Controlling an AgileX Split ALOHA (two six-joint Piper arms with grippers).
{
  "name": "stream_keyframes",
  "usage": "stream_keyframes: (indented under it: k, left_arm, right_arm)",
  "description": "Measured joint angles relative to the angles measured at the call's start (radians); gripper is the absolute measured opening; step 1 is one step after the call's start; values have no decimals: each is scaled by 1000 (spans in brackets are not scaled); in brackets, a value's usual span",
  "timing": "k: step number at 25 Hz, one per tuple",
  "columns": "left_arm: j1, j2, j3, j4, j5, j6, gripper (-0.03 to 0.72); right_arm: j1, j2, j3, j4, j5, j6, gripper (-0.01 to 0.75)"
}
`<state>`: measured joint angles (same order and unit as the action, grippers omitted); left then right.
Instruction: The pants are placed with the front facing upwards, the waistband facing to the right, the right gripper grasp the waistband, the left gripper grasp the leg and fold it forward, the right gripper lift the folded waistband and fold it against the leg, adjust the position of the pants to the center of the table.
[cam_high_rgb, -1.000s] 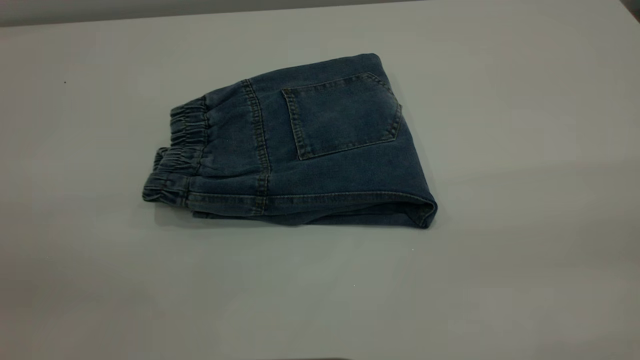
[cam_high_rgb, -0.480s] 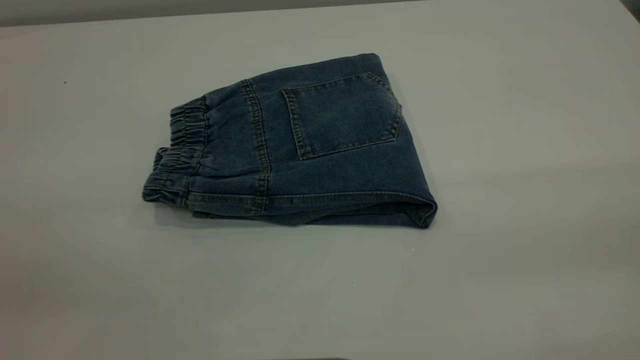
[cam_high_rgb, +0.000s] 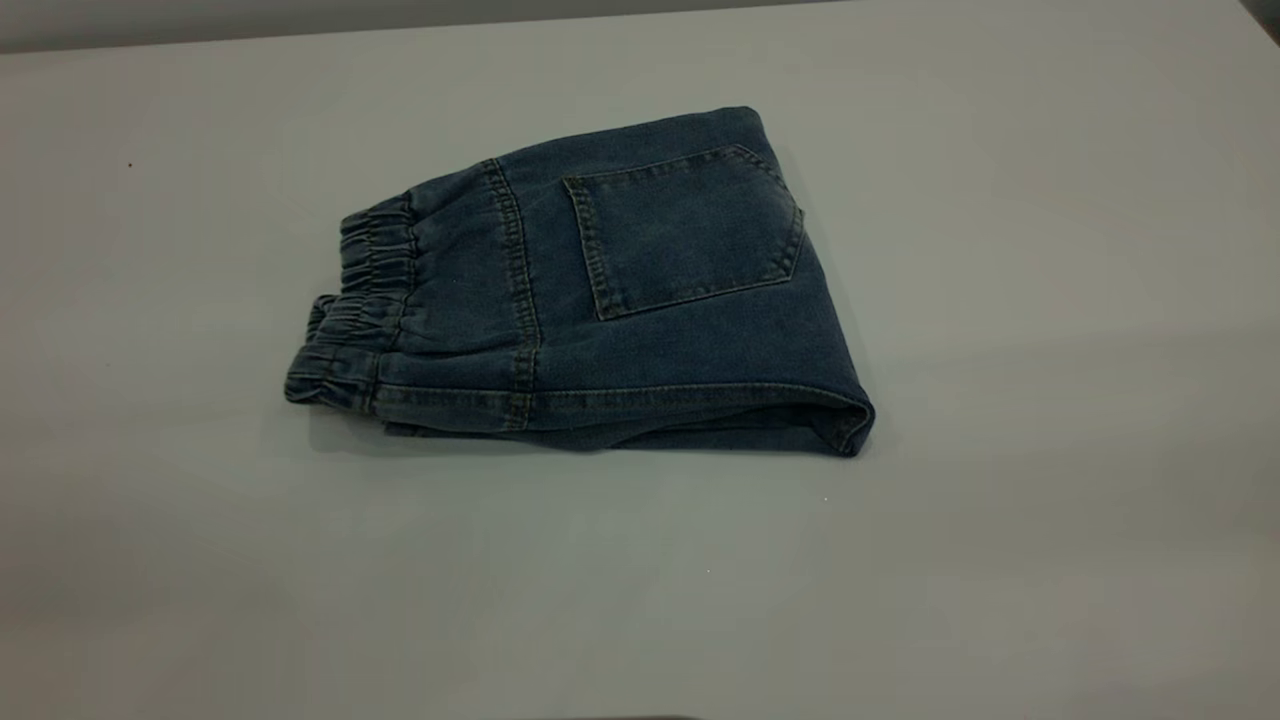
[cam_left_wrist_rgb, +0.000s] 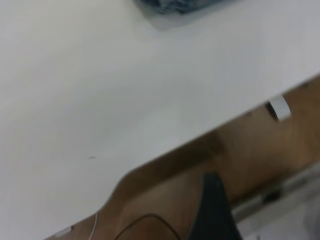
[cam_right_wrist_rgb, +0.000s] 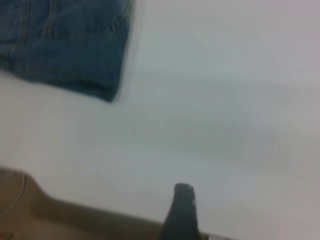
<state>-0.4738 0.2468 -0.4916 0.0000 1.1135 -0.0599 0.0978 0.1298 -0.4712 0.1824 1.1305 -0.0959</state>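
One pair of short blue denim pants (cam_high_rgb: 600, 300) lies folded into a compact bundle near the middle of the pale grey surface (cam_high_rgb: 1000, 500), back patch pocket (cam_high_rgb: 685, 230) facing up. The gathered waistband (cam_high_rgb: 350, 330) points to 9 o'clock in the exterior view, the folded edge to 3 o'clock. Neither arm appears in that view. The left gripper (cam_left_wrist_rgb: 212, 210) shows only one dark finger tip, hanging past the surface's edge above a brown floor (cam_left_wrist_rgb: 250, 150), well apart from the pants. The right gripper (cam_right_wrist_rgb: 181, 212) likewise shows a single dark finger tip at the surface's edge, well clear of the denim. How far either set of fingers is spread cannot be told; nothing is visibly held.
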Motion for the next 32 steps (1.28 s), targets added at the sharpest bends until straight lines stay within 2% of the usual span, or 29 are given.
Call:
stream_keyframes:
  k: [5, 10, 15, 18, 32]
  left_arm:
    - [152, -101, 0, 5, 1, 0, 464]
    - [306, -190, 0, 6, 5, 0, 464]
    - [421, -261, 0, 6, 9, 0, 464]
    - [447, -264, 0, 6, 11, 0, 464]
    - [448, -264, 0, 6, 13, 0, 464]
  right_arm:
    - [-24, -133, 1, 5, 7, 0, 573]
    - [-24, -140, 0, 22, 12, 0, 569]
    - [-24, -140, 0, 25, 13, 0, 568]
    - [-24, -140, 0, 26, 14, 0, 568]
    - [-24, -140, 0, 27, 14, 0, 568]
